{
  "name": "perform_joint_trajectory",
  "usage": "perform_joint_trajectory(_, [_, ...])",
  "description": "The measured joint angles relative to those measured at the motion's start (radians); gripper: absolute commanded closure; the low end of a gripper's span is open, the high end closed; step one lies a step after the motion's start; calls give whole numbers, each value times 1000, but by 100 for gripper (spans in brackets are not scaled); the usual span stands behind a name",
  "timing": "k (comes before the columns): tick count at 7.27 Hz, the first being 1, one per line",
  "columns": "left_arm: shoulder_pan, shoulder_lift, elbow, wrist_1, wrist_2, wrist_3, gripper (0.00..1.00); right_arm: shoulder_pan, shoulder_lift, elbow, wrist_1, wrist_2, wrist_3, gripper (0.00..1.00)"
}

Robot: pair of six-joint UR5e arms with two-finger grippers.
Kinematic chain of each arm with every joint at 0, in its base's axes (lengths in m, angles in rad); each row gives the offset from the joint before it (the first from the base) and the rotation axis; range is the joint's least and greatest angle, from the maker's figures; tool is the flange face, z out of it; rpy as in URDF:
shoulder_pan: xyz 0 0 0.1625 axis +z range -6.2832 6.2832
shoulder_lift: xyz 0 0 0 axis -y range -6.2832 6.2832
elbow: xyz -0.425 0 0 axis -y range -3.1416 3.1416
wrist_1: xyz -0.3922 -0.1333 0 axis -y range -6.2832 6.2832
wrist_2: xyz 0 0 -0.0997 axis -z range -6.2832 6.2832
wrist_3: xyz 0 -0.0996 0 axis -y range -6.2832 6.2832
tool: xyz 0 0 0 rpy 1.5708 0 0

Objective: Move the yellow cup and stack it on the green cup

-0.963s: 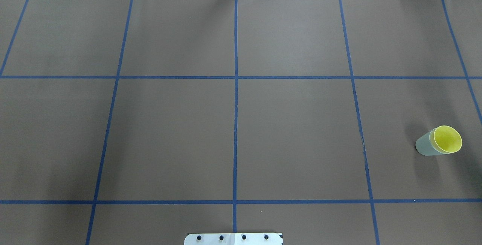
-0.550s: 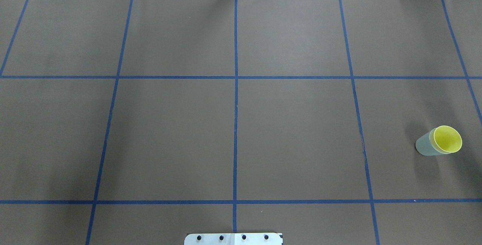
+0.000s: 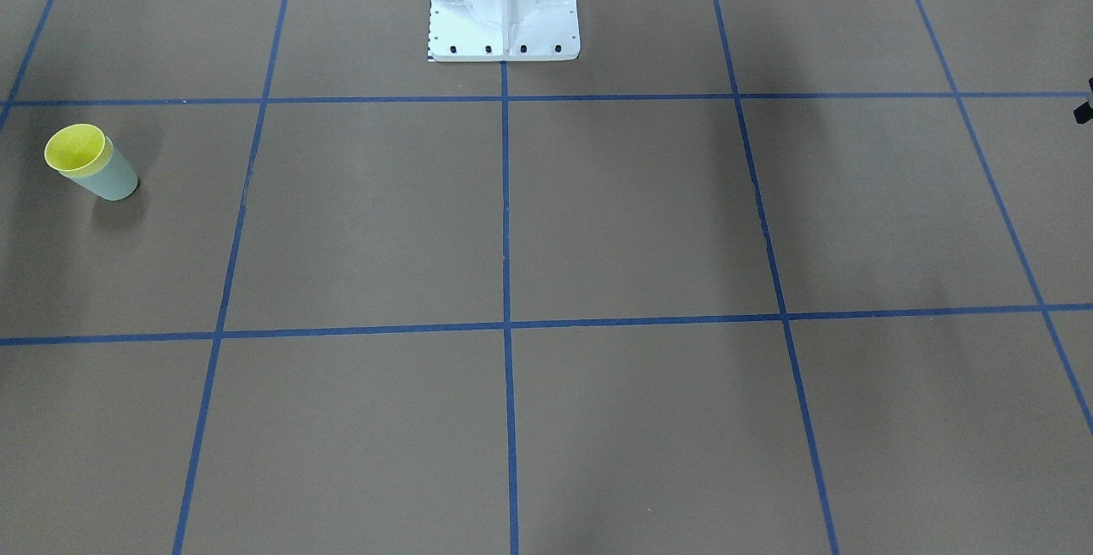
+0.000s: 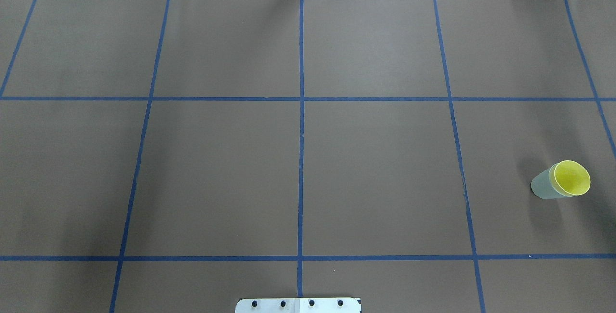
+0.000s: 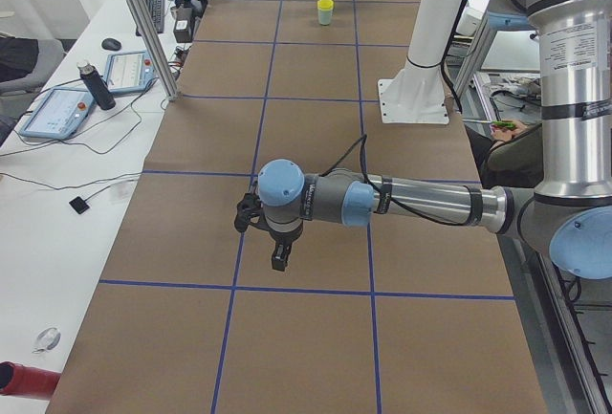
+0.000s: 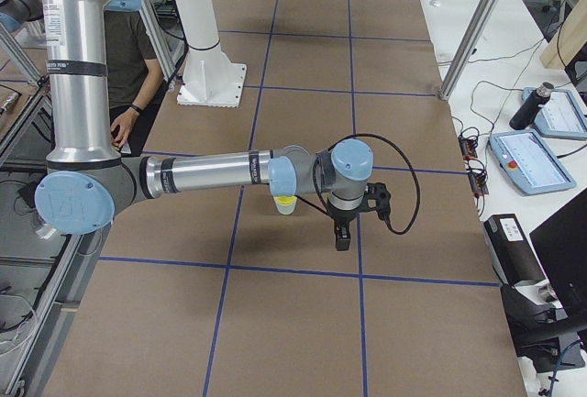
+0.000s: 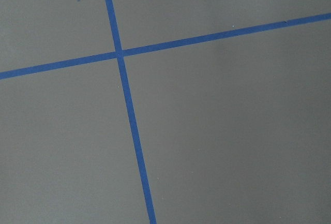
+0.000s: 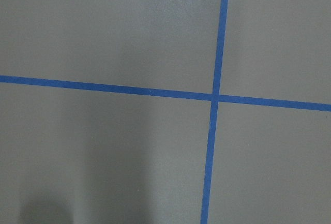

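Note:
The yellow cup [image 4: 571, 178] sits nested inside the green cup [image 4: 543, 186], upright on the brown table at the right side of the overhead view. The pair also shows in the front-facing view, yellow cup [image 3: 77, 149] in green cup [image 3: 109, 180], and far off in the left view [image 5: 325, 10]. In the right view the pair [image 6: 286, 204] stands just behind my right arm. My left gripper [image 5: 278, 259] and right gripper [image 6: 342, 239] show only in the side views, hanging above bare table; both are open. Both wrist views show only table and tape.
Blue tape lines [image 4: 301, 135] divide the table into squares. The robot's white pedestal [image 3: 504, 0] stands at the near middle edge. A side bench with tablets and a bottle [image 5: 96, 84] runs along the far edge. A seated person [image 6: 133, 58] is behind the robot.

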Motion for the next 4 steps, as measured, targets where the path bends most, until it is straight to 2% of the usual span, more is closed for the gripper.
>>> perform_joint_trajectory(4, [0,0,2,-3,0,0,0,0,13,-17,4,-5,1,0])
